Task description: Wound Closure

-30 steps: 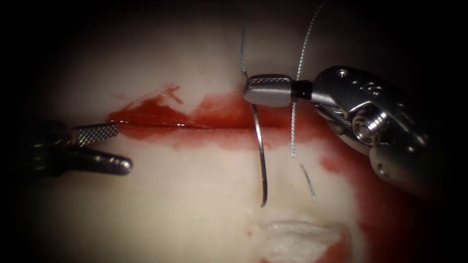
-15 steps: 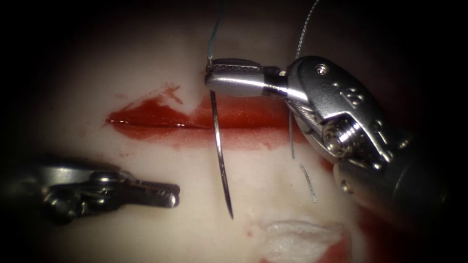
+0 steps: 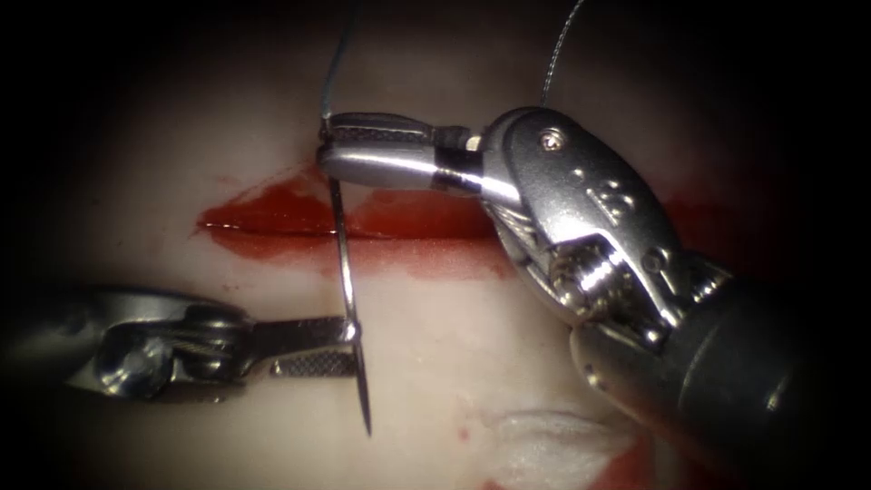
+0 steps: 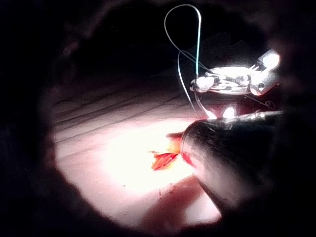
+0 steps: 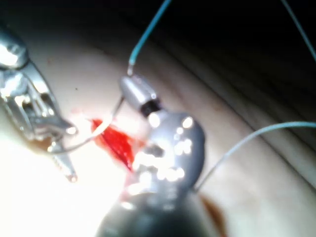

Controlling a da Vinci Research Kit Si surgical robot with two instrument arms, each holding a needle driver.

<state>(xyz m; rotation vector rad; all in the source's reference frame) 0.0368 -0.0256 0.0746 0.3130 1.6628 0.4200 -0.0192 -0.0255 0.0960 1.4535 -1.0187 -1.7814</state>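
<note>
Right claw (image 3: 328, 145): I have it clamped on the needle (image 3: 348, 289) at its swaged end, where the thread (image 3: 337, 56) leaves. It sits just above the cut (image 3: 290, 233) in the endoscope view.
Needle: free of the tissue (image 3: 435, 363); it hangs from the right claw, crosses the cut and ends with its point below the cut, over bare tissue.
Left claw (image 3: 349, 349): jaws parted narrowly, one on each side of the needle shaft near the point. I cannot tell if they grip it yet.
Change, last second: I have moved the right claw and needle leftward along the cut. The left claw was beside the cut's left end; it has dropped below the cut and come across to meet the needle.
Thread: runs up from the swage; a second strand (image 3: 558, 45) rises behind the right tool.
Red fluid (image 3: 408, 213): pooled along the cut.
Meaning: my judgement, both tools are set for a hand-over or regrasp of the needle; no bite taken here.
</note>
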